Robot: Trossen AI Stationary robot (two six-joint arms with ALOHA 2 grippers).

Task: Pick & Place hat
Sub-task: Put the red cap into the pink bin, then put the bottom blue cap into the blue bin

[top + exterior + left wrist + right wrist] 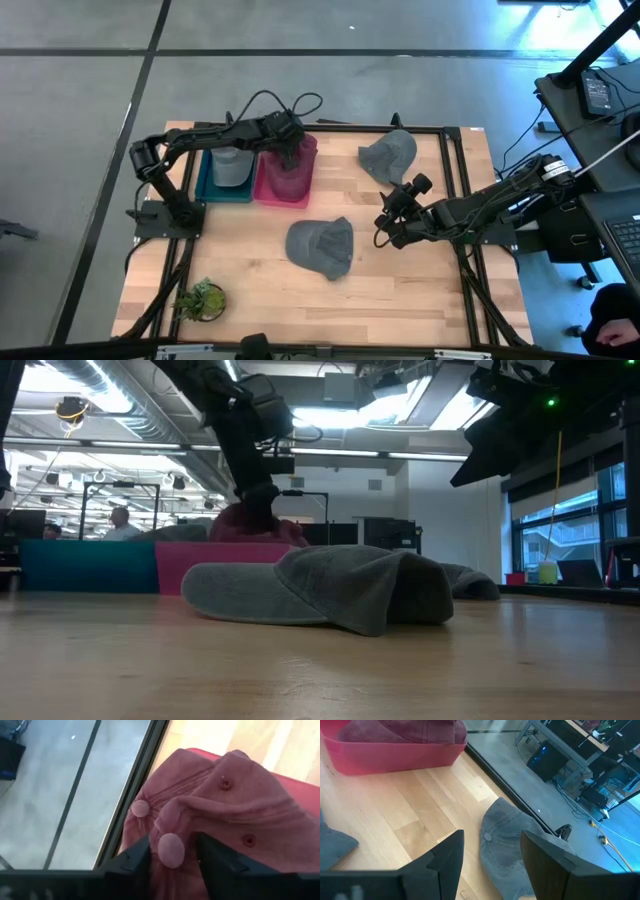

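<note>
A pink hat (287, 172) sits in the pink bin (262, 192), seen close in the left wrist view (240, 805). My left gripper (287, 150) reaches down into that bin and is opening around the hat (250, 520). One grey hat (322, 248) lies flat on the table's middle (330, 588). Another grey hat (390, 155) lies near the far edge (510, 845). A third grey hat (231, 168) fills the teal bin (205, 190). My right gripper (388, 226) hangs open above the table, between the two loose grey hats (490, 865). My left gripper loosens its hold on a bunched fold of the pink hat's crown (172, 820) between its two fingers (135, 862), right by the round top button (171, 850). It comes from above, pointing down. The hat's lower part rests in the pink bin.
A small potted plant (202, 299) stands at the table's near left corner. The black frame rail (455, 190) runs along the right side. Bare wood lies between the bins and the middle grey hat. Desks and cables stand beyond the table's right edge.
</note>
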